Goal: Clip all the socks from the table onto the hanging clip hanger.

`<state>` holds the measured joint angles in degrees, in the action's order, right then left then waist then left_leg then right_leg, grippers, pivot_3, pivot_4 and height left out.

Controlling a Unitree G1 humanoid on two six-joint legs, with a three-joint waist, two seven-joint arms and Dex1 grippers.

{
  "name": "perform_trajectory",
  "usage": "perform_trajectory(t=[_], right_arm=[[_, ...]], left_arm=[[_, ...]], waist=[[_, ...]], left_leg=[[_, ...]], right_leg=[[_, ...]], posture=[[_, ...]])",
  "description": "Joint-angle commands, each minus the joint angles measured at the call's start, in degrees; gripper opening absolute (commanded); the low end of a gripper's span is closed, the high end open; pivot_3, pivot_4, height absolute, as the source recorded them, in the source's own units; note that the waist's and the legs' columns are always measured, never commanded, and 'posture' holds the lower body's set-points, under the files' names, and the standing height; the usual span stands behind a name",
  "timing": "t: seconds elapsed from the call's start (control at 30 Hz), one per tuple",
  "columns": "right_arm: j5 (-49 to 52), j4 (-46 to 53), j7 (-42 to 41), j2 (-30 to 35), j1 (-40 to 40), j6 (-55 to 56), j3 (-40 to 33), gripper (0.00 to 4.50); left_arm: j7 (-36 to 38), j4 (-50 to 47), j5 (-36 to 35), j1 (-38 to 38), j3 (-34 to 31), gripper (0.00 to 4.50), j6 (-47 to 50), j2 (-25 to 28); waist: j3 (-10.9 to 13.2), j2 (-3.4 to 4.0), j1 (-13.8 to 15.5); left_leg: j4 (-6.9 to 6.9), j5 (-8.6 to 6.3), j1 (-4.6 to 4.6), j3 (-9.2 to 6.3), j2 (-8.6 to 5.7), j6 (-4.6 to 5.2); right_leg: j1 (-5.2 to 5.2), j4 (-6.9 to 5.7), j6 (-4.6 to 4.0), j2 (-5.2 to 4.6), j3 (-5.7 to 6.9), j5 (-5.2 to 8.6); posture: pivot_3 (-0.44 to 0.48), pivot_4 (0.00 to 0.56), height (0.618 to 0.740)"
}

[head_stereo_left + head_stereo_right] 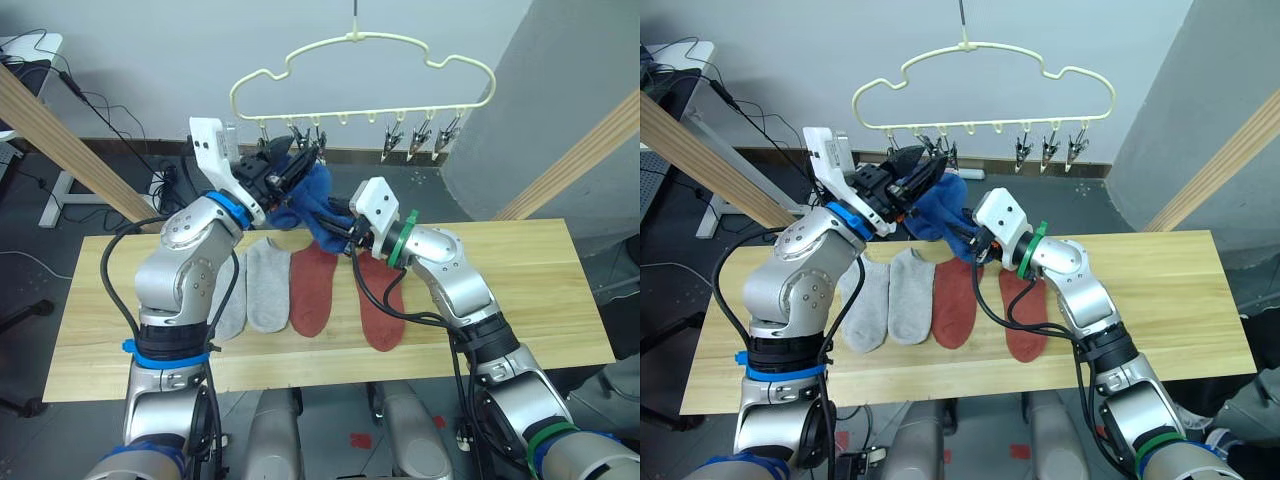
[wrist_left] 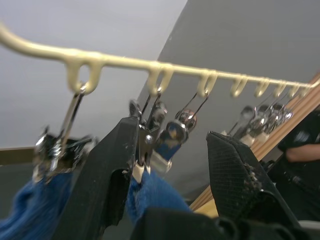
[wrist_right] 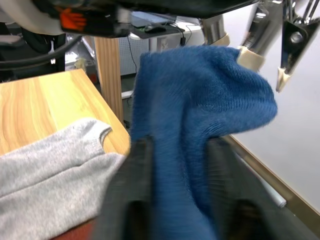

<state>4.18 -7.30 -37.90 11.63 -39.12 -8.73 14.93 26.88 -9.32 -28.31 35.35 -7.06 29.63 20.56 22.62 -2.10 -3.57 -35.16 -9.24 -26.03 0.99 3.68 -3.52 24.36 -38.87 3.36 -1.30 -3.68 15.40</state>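
Left eye view: the pale yellow clip hanger [image 1: 362, 75] hangs at upper centre, clips in a row along its lower bar. The left gripper [image 1: 300, 165] is raised to the clips at the bar's left end. The right gripper [image 1: 338, 236] sits just below, at mid-frame, opening around the hanging blue sock [image 1: 312, 200]. On the table [image 1: 520, 290], four socks lie side by side at centre: two grey socks [image 1: 255, 285] on the left, two rust-red socks [image 1: 345, 290] on the right.

Left wrist view adds detail the head views lack: the left fingers [image 2: 107, 175] stand apart, with a metal clip [image 2: 145, 145] between them, close against one finger. Blue fabric sits at that clip's lower end, and more blue fabric hangs under the neighbouring clip at lower left of the frame. Whether a clip is pressed cannot be told.

Right wrist view shows the right fingers [image 3: 137, 175] part open and opening, on either side of the blue sock, with grey sock and table edge behind it.
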Motion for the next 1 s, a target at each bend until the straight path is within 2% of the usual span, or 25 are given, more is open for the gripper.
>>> perform_trajectory(t=[0.03,0.4,0.53,0.67,0.83,0.93,1.0], right_arm=[[-1.2,4.4,0.1,0.9,1.9,-0.8,0.7,2.19],[-0.3,15.8,-2.0,6.8,8.1,-7.0,-0.1,2.19],[8.3,33.7,-6.9,17.2,15.1,-17.6,-9.6,2.19],[17.0,43.1,-6.8,23.2,18.5,-27.3,-18.7,2.19],[25.4,49.8,-5.0,26.8,19.6,-35.5,-25.5,2.19],[27.5,50.8,-3.7,28.3,19.8,-37.6,-27.0,2.19],[28.4,51.0,-2.8,29.2,19.9,-38.7,-27.8,2.23]], left_arm=[[0.5,-4.0,0.7,-1.2,0.1,2.45,-2.0,0.6],[0.5,-6.7,3.6,-5.7,0.6,2.45,-5.0,1.6],[0.1,-9.2,7.4,-9.8,3.3,2.45,-10.7,0.4],[-1.3,-9.4,10.3,-12.0,5.7,2.45,-15.2,-2.4],[-2.8,-8.4,13.9,-14.3,8.6,2.45,-20.0,-5.8],[-4.3,-6.8,15.9,-14.0,9.2,2.45,-22.1,-7.3],[-5.9,-5.1,17.3,-13.3,8.9,2.07,-23.4,-8.2]], waist=[[0.0,0.0,0.1],[0.0,0.0,0.2],[0.0,0.01,0.8],[0.0,0.0,1.2],[0.0,-0.02,0.5],[0.0,-0.02,0.3],[0.0,-0.02,0.3]], left_leg=[[0.0,0.0,0.0,0.0,0.0,0.0],[0.01,-0.01,0.01,-0.03,0.01,0.03],[0.05,-0.01,-0.01,-0.02,-0.02,0.01],[0.04,-0.05,-0.03,-0.03,-0.04,0.09],[0.03,-0.05,0.06,-0.14,-0.02,0.12],[0.02,-0.02,0.05,-0.14,-0.03,0.13],[0.01,-0.01,0.05,-0.14,-0.04,0.14]], right_leg=[[0.0,0.0,0.0,0.0,-0.01,0.0],[0.0,-0.02,0.0,0.01,0.0,0.0],[-0.03,0.06,0.01,-0.03,-0.01,0.01],[-0.07,0.13,0.0,-0.06,0.04,0.0],[-0.12,0.05,0.01,0.03,0.03,0.01],[-0.12,0.04,0.07,0.03,0.0,0.04],[-0.12,0.04,0.18,0.04,-0.01,0.11]], posture=[[-0.112,0.374,0.74],[-0.101,0.375,0.74],[-0.101,0.368,0.74],[-0.111,0.36,0.74],[-0.131,0.363,0.74],[-0.14,0.362,0.74],[-0.144,0.363,0.74]])
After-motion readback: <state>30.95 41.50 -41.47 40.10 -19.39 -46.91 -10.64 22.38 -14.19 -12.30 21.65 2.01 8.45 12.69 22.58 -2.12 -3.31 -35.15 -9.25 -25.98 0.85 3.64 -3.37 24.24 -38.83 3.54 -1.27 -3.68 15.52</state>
